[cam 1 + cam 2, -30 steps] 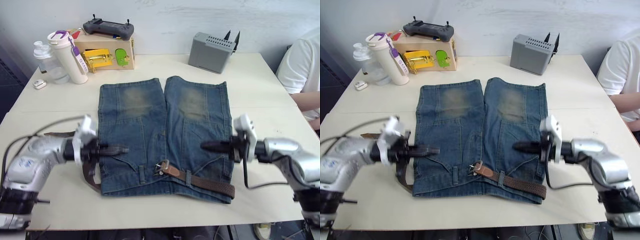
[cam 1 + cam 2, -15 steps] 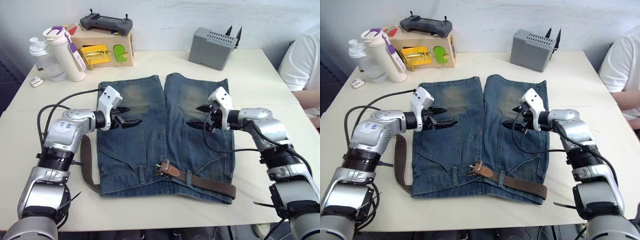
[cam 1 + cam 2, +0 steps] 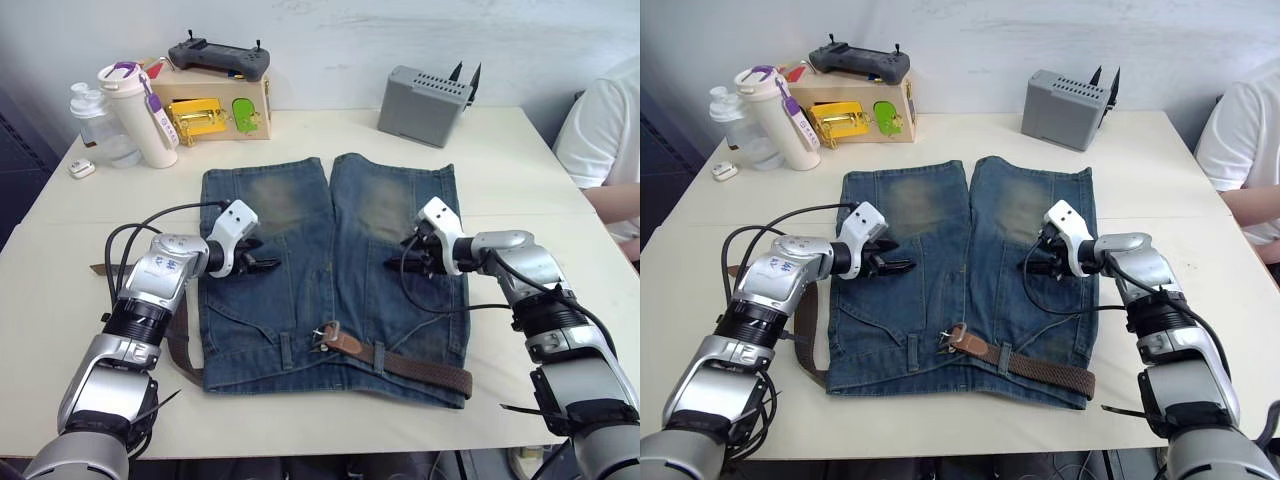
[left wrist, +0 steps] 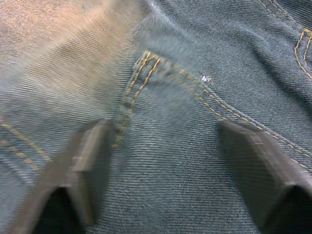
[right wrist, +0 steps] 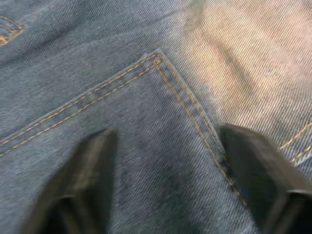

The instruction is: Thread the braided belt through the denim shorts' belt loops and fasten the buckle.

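The denim shorts point(image 3: 330, 270) lie flat mid-table, waistband toward me. The braided belt point(image 3: 425, 370) runs along the right half of the waistband under a belt loop point(image 3: 377, 355). Its tan end and the silver buckle point(image 3: 324, 333) rest near the fly. More belt point(image 3: 178, 335) curves out past the shorts' left edge. My left gripper point(image 3: 262, 262) is open, low over the left back pocket, with its fingers point(image 4: 87, 165) straddling pocket stitching. My right gripper point(image 3: 400, 255) is open over the right pocket, its fingers point(image 5: 253, 165) either side of a seam. Neither holds anything.
A grey box point(image 3: 425, 100) stands at the back right. At the back left are a wooden box point(image 3: 215, 105) with a controller point(image 3: 218, 55) on top, a white tumbler point(image 3: 135, 115), a clear bottle point(image 3: 95, 125) and a small white object point(image 3: 80, 168). A person's arm point(image 3: 610, 195) rests at the right edge.
Both grippers have moved from beside the waistband up and inward over the back pockets, then settled a little lower. The belt and shorts lie as before.
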You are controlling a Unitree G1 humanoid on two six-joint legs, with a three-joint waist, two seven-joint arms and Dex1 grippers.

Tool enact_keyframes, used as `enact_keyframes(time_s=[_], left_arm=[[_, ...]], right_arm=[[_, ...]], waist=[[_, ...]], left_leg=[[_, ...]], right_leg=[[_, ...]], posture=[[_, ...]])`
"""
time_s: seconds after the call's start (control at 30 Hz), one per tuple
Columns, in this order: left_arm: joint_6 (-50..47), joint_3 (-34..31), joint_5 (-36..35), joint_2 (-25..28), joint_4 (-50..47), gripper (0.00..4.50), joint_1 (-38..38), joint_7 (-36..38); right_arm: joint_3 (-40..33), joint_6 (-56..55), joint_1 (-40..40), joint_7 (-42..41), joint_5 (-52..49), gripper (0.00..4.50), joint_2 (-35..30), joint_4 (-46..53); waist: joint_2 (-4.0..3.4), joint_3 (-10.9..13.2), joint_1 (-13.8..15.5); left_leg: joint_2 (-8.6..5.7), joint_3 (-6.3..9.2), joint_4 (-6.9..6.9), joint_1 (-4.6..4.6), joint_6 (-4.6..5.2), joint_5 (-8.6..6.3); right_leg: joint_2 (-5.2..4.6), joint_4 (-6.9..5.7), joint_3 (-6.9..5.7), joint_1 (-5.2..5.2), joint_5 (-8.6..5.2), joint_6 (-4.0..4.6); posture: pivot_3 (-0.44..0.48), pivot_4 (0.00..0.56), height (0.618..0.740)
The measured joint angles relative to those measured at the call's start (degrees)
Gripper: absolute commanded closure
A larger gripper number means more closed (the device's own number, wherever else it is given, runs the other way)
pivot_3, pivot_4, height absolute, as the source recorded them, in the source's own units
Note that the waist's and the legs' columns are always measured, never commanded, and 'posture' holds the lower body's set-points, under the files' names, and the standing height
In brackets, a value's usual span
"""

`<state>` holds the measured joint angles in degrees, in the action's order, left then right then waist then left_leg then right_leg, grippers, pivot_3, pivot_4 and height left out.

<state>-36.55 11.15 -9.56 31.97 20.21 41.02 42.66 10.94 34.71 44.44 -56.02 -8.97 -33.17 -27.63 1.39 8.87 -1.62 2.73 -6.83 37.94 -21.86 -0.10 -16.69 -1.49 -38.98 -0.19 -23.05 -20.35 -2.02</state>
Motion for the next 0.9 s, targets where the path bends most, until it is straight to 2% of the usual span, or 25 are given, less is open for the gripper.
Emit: enact_keyframes(time_s=[0.07, 0.1, 0.17, 0.4, 0.57, 0.73, 0.9], left_arm=[[-1.01, -0.25, 0.0, -0.38, -1.54, 3.25, -1.32, 0.06], [-1.9, -0.52, -0.06, -0.74, -2.32, 3.66, -1.69, 0.19], [-3.17, -1.24, -0.18, -1.02, -4.18, 4.47, -2.63, 0.27], [-6.05, -5.45, -1.52, -4.94, -6.22, 4.47, -3.0, -1.91], [-4.06, -8.34, -1.53, -8.56, -3.13, 4.47, 1.72, -6.03], [4.1, -9.65, 0.02, -11.3, 9.78, 4.47, 9.35, -10.28], [13.52, -9.99, 2.92, -12.52, 24.64, 4.47, 16.8, -13.01]], right_arm=[[-0.19, 1.35, -0.93, -0.01, -0.05, 3.38, 0.05, 1.01], [-0.15, 1.47, -1.5, -0.3, -0.04, 3.86, 0.09, 1.93], [-0.15, 0.85, -2.26, -0.77, 0.04, 4.5, 0.09, 3.27], [-0.01, -5.93, -0.46, -1.8, 1.41, 4.5, 0.34, 1.97], [0.01, -16.96, 9.2, 2.9, 6.3, 4.5, 1.15, -8.85], [-0.2, -28.31, 19.65, 9.26, 10.28, 4.5, 2.11, -25.04], [-0.43, -33.99, 23.19, 14.79, 12.46, 4.5, 4.53, -36.25]], waist=[[0.03, -0.02, -0.02], [0.06, -0.07, -0.02], [0.09, -0.09, -0.07], [0.02, 0.33, -0.09], [0.02, 0.92, -0.15], [0.02, 0.93, -0.23], [0.03, 0.94, -0.6]], left_leg=[[-0.01, 0.02, -0.3, 0.72, 0.03, -0.14], [-0.02, 0.02, -0.47, 0.89, 0.07, -0.18], [-0.03, 0.03, -0.57, 0.88, 0.04, -0.18], [-0.06, -0.01, -0.56, 0.56, -0.15, -0.04], [-0.08, -0.05, -0.49, 0.32, -0.19, 0.12], [-0.06, -0.14, -0.66, 0.31, -0.23, 0.18], [-0.06, -0.32, -0.68, 0.05, -0.23, 0.23]], right_leg=[[0.0, 0.33, -0.02, 0.72, -0.01, 0.02], [-0.01, 0.44, -0.02, 0.86, -0.01, 0.02], [-0.01, 0.47, -0.02, 0.82, -0.01, 0.02], [0.0, 0.36, 0.01, 0.47, -0.01, 0.01], [0.0, 0.25, 0.02, 0.19, 0.0, 0.0], [0.02, 0.39, 0.05, 0.11, 0.0, 0.0], [0.03, 0.25, 0.18, -0.32, 0.0, 0.0]], posture=[[0.0, 0.15, 0.735], [0.0, 0.15, 0.735], [0.0, 0.15, 0.735], [0.0, 0.15, 0.735], [0.0, 0.15, 0.735], [0.0, 0.15, 0.735], [0.0, 0.15, 0.735]])
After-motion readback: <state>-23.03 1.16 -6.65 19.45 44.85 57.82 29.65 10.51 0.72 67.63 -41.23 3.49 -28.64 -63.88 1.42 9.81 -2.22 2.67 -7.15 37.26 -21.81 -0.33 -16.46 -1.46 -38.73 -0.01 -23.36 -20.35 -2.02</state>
